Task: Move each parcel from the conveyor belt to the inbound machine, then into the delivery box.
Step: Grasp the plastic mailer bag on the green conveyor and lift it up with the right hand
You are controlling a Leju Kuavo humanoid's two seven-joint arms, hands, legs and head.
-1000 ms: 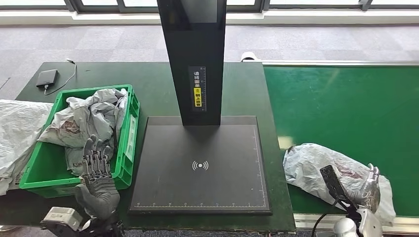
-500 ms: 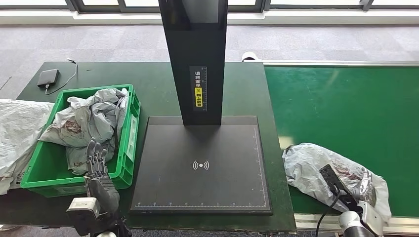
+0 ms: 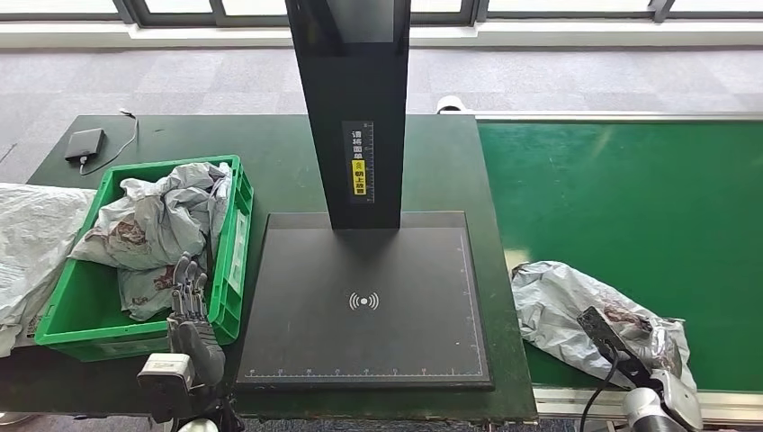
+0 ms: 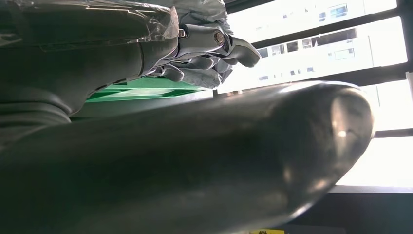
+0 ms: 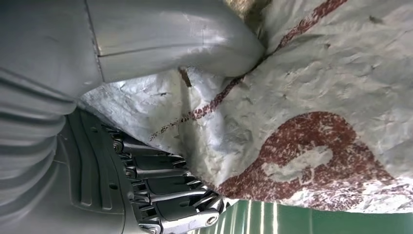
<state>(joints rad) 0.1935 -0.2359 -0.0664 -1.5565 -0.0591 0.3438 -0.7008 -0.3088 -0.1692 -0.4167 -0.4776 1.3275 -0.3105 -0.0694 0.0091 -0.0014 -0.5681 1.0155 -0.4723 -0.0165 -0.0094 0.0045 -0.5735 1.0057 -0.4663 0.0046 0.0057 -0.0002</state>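
Note:
A crumpled grey parcel [image 3: 576, 306] with red print lies on the green conveyor belt [image 3: 630, 189], near its front edge. My right hand [image 3: 670, 355] grips the parcel's near end. In the right wrist view the thumb [image 5: 170, 44] presses on the grey parcel [image 5: 302, 97] and the fingers [image 5: 160, 195] curl around its other side. My left hand [image 3: 192, 315] is raised with straight fingers at the front right corner of the green delivery box [image 3: 229, 261] and holds nothing. The left hand [image 4: 204, 48] looks the same in its wrist view. The inbound machine's black plate [image 3: 405, 270] is bare.
The machine's black column [image 3: 355, 108] rises behind the plate. Several grey parcels [image 3: 162, 220] fill the delivery box. A large grey sack [image 3: 31, 243] lies left of the box. A black device with a cable [image 3: 85, 142] sits at the table's far left.
My left hand has sunk lower and shifted a little right along the box's front corner. My right hand has dropped lower at the parcel's near end, and that end has bunched in.

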